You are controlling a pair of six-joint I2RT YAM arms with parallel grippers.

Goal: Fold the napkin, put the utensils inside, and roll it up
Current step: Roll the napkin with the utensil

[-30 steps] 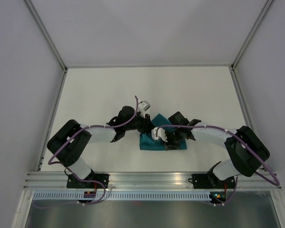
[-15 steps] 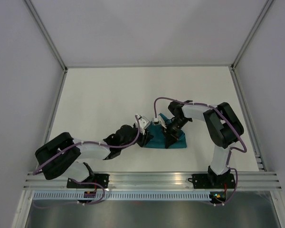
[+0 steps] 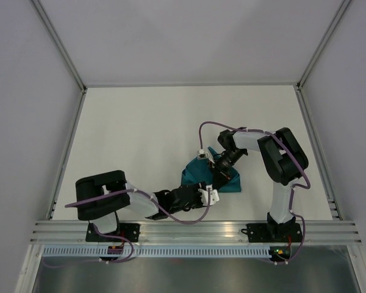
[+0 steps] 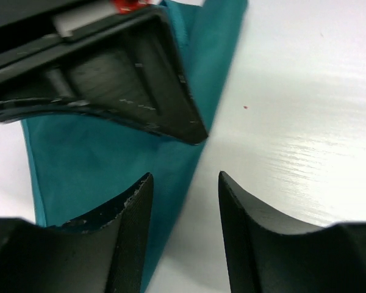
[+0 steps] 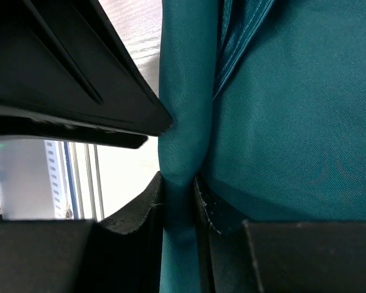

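Observation:
The teal napkin (image 3: 193, 176) lies bunched and folded on the white table near the front centre. My right gripper (image 3: 219, 170) comes down on it from the back right. In the right wrist view that gripper (image 5: 180, 181) is shut on a narrow upright fold of the napkin (image 5: 293, 122). My left gripper (image 3: 207, 193) lies low at the napkin's near edge. It stands open (image 4: 184, 178) with bare table between its fingers, and the napkin's edge (image 4: 97, 165) runs just beside the left finger. The utensils are out of view.
The white table (image 3: 140, 128) has raised rails at the left, right and back. A metal rail (image 3: 189, 231) with both arm bases runs along the near edge. The right gripper's black body (image 4: 110, 79) hangs close in front of the left gripper.
My left arm has drawn back toward the near edge and lowered, and its jaws have opened off the napkin. My right gripper has kept its hold on the fold.

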